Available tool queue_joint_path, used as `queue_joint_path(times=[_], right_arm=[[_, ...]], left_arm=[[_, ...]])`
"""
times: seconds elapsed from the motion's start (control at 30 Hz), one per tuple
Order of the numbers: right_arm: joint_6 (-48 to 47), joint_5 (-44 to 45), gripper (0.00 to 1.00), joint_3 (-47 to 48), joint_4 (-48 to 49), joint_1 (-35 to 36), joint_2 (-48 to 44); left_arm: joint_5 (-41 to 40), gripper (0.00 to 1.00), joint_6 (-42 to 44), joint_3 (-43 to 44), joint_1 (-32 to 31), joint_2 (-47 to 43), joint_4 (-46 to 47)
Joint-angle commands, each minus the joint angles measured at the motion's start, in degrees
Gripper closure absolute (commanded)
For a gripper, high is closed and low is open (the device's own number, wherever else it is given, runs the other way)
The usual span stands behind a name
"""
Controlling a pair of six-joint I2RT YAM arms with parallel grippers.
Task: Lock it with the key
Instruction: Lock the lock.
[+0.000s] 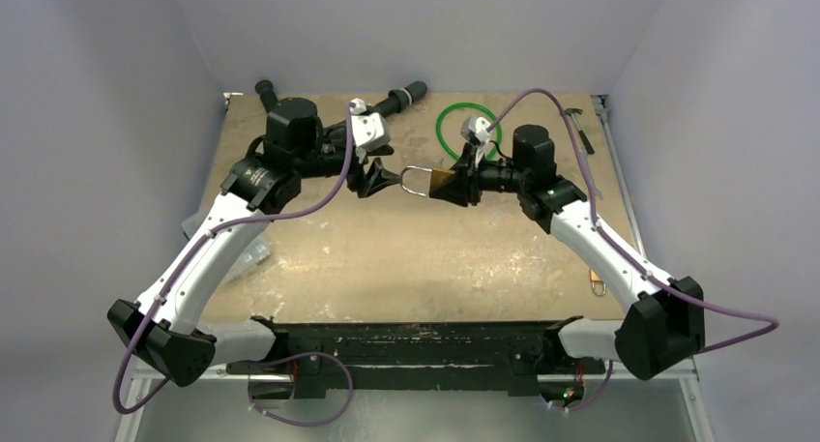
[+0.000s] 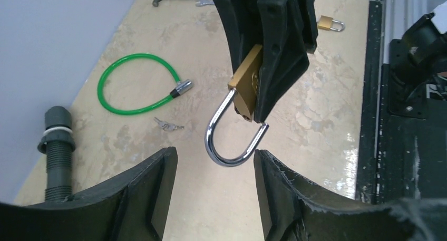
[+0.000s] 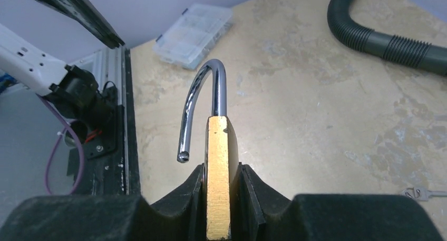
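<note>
right gripper (image 3: 219,199) clamps the lock (image 3: 219,172), shackle open; left gripper (image 2: 213,199) apart.

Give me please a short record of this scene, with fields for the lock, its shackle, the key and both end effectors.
lock: brass, held in the air
right end effector: shut on the lock body
shackle: open, one end out of the body, pointing toward the left end effector
left end effector: open, holds nothing
key: on the table, beside the green cable loop
</note>
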Motion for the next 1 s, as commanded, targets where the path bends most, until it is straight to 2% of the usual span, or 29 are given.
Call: queue_joint_path(times=[0.0,0.1,0.27,0.3,0.67,0.83,0.97], right_arm=[[6.08,-7.75,1.0,-0.57,12.69,-0.34,-5.78],[6.48,-9.22,1.0,-1.09,13.1,-0.28,-6.33],[6.86,-10.92,1.0,-0.79,13.03,-0.25,-6.96],[6.89,-11.07,1.0,-0.92,13.2,-0.26,-7.15],[6.64,-12.52,1.0,-1.14,12.48,-0.32,-7.83],[6.39,-12.08,1.0,-1.28,12.79,-0.28,-7.75],[3.56,-11.12,1.0,-1.08,12.36,-0.25,-7.7]], left_arm=[[6.72,0.41,-1.82,-1.22,0.64,-2.82,-2.53],[6.28,0.41,-1.3,-2.76,0.69,-3.07,-2.74],[10.03,0.43,-3.28,-2.0,0.56,-0.7,-2.04],[10.55,0.45,-3.57,-1.79,0.48,-0.14,-2.0],[10.58,0.93,-6.26,-1.85,0.4,1.62,2.17],[11.45,0.98,-6.75,-1.87,0.38,1.56,2.45],[14.06,0.98,-7.32,-1.49,0.15,1.18,1.78]])
